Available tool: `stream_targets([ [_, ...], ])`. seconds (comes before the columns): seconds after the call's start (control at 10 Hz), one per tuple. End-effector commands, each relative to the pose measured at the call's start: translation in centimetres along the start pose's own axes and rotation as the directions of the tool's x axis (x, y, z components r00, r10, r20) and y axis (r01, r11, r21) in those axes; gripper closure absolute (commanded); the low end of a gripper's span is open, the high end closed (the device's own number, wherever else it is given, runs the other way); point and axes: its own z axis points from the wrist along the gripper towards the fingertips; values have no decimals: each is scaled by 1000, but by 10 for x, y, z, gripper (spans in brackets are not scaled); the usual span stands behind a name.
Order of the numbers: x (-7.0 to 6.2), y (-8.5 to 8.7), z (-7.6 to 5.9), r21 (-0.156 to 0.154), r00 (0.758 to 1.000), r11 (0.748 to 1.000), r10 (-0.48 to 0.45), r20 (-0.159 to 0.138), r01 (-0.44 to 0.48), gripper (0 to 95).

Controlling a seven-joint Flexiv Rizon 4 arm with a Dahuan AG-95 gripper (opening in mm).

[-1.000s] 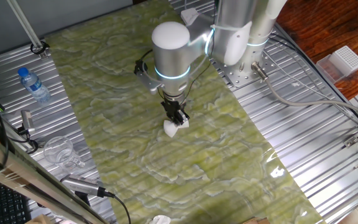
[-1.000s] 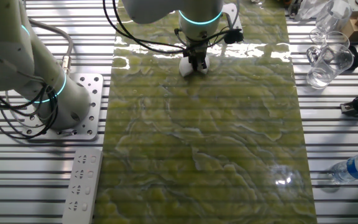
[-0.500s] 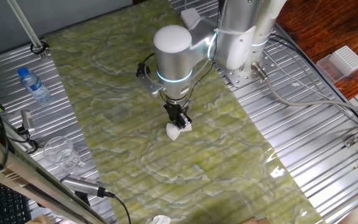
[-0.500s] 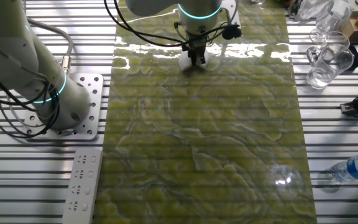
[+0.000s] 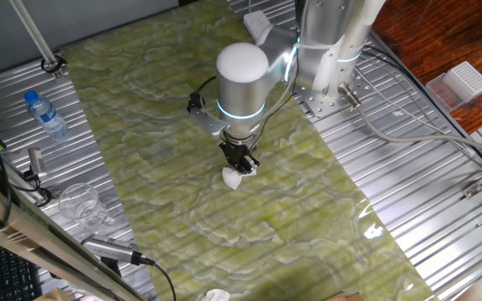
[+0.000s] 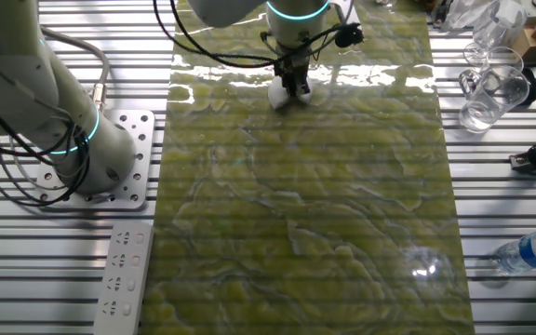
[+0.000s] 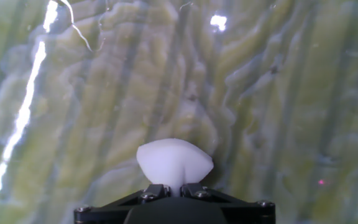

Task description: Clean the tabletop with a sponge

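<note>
The yellow-green marbled tabletop (image 5: pixel 166 109) runs the length of the table; it also shows in the other fixed view (image 6: pixel 305 214) and fills the hand view (image 7: pixel 260 93). My black gripper (image 5: pixel 238 161) points down and is shut on the small white sponge (image 5: pixel 232 177), which is pressed onto the tabletop near its middle. In the other fixed view the gripper (image 6: pixel 291 86) holds the sponge (image 6: pixel 282 94) near the sheet's far end. In the hand view the sponge (image 7: pixel 174 162) bulges out between the pinching fingers (image 7: pixel 157 190).
A water bottle (image 5: pixel 46 115) and a glass jug (image 5: pixel 82 205) stand on the ribbed metal at the left. A white ridged box (image 5: pixel 464 82) is at the right. A white crumpled scrap (image 5: pixel 216 295) lies at the front edge. A second arm's base (image 6: pixel 110 154) stands beside the sheet.
The arm has shifted slightly along the sheet with the sponge pressed down, sliding it a short way. The gripper stays shut on it.
</note>
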Motion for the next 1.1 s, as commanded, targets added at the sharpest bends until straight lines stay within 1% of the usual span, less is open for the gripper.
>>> stream_targets([
  [0.1, -4, -12, -9, 3, 999, 1000, -28, -18, 28, 950],
  [0.2, -6, -16, -10, 8, 999, 999, -42, -21, 42, 950],
  [0.3, -9, -27, -9, 7, 998, 998, -64, -19, 64, 950],
  [0.4, -9, -33, -9, 5, 997, 997, -72, -16, 72, 950],
  [0.5, -10, -44, -10, -1, 996, 997, -83, -14, 83, 950],
  [0.7, -10, -60, -13, -6, 994, 994, -106, -12, 106, 950],
  [0.8, -12, -67, -13, -14, 994, 994, -113, -7, 113, 950],
  [0.9, -16, -75, -12, -14, 992, 992, -124, -5, 124, 950],
  [1.1, -25, -86, -10, -19, 991, 991, -135, -3, 135, 950],
])
